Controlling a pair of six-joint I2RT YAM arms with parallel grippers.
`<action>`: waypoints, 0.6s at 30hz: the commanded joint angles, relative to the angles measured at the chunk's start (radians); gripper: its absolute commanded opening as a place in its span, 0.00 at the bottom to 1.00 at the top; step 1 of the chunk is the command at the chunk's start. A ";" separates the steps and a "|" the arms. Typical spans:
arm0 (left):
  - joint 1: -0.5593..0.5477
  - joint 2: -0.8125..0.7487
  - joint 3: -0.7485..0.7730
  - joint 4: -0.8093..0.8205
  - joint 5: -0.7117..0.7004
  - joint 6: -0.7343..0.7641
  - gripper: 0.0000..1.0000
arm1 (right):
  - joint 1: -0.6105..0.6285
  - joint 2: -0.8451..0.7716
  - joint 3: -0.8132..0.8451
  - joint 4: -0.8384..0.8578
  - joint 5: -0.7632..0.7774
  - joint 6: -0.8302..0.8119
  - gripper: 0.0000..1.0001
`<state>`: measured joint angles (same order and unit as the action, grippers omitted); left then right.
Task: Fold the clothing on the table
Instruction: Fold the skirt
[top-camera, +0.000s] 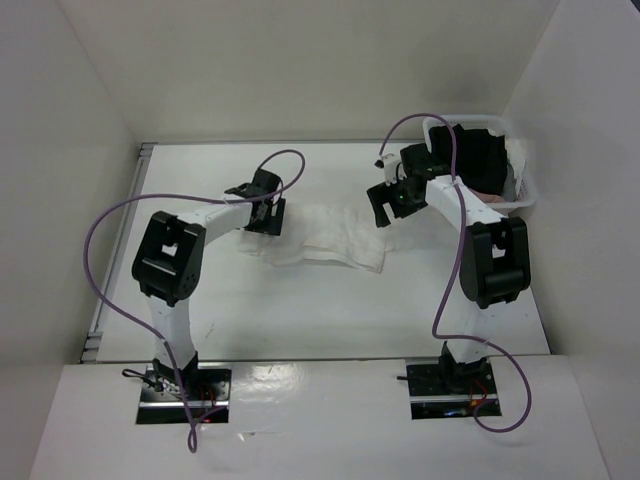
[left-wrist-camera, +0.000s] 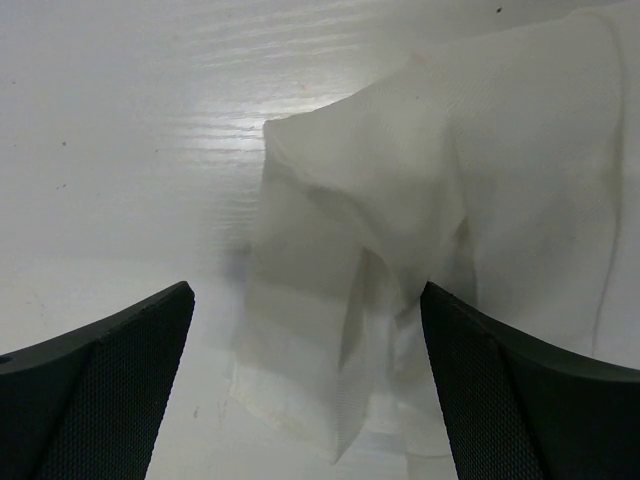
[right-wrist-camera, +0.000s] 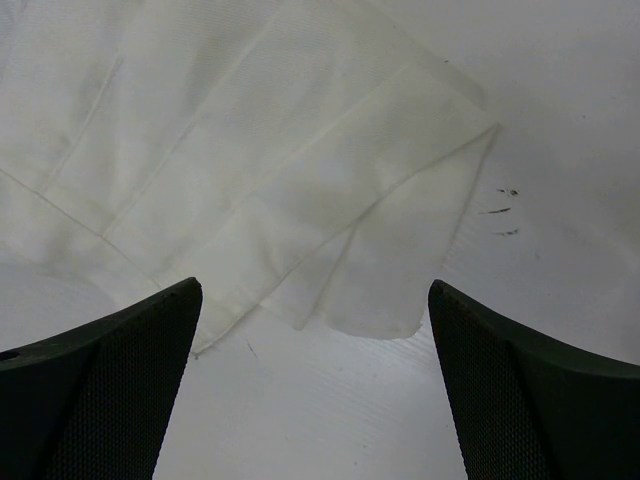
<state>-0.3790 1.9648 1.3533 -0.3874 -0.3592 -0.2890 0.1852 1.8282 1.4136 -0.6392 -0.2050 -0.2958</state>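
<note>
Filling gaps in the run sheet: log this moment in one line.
left hand: open, above clothing's left end | right hand: open, above its right end | clothing: lying on table, not held

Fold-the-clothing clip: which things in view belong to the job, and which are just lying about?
Part of the job:
- white pleated clothing, rumpled and partly folded over
- table it lies on
- left gripper and right gripper, both open, one over each end of the garment

Just lying about:
- clear plastic bin at the far right corner
- black garment inside that bin
</note>
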 joint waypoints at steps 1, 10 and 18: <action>0.012 -0.087 -0.010 -0.031 0.023 0.022 1.00 | -0.006 -0.055 0.028 0.029 -0.020 0.024 0.98; 0.031 -0.294 0.070 -0.122 0.114 0.042 1.00 | -0.027 -0.164 0.061 -0.049 -0.083 0.089 0.98; 0.031 -0.559 -0.055 -0.116 0.184 0.142 1.00 | -0.115 -0.225 -0.039 -0.071 -0.241 0.211 0.98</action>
<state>-0.3546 1.4639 1.3487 -0.4923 -0.2253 -0.1997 0.0990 1.6146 1.4151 -0.6792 -0.3519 -0.1482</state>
